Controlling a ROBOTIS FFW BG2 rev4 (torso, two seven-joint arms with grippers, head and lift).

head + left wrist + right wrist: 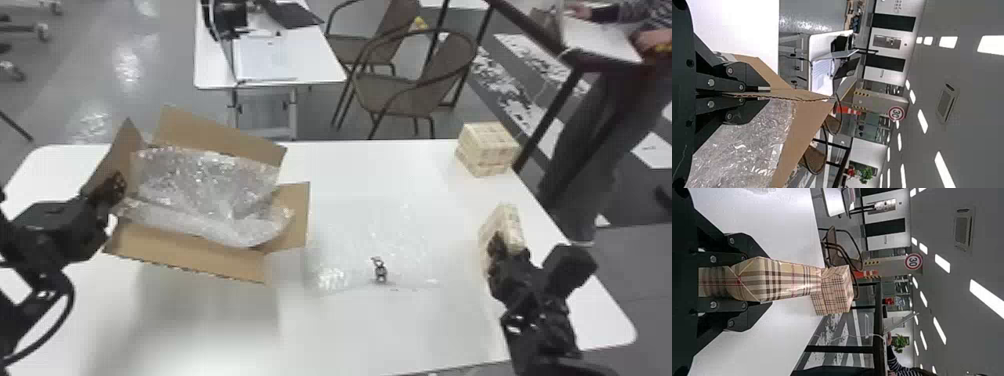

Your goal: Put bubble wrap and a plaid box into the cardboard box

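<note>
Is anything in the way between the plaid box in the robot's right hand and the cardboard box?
Yes: a bubble wrap sheet lies on the table between them, a small dark thing near its edge. At the cardboard box, a flap sticks out towards the plaid box, and more bubble wrap covers the opening.

White table (pixel 400 330); cardboard box (pixel 190 250), bubble wrap (pixel 360 235), plaid boxes (pixel 487 147)

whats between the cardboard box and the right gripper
Clear bubble wrap spread on the table, plus a small dark item, in the head view.
</note>
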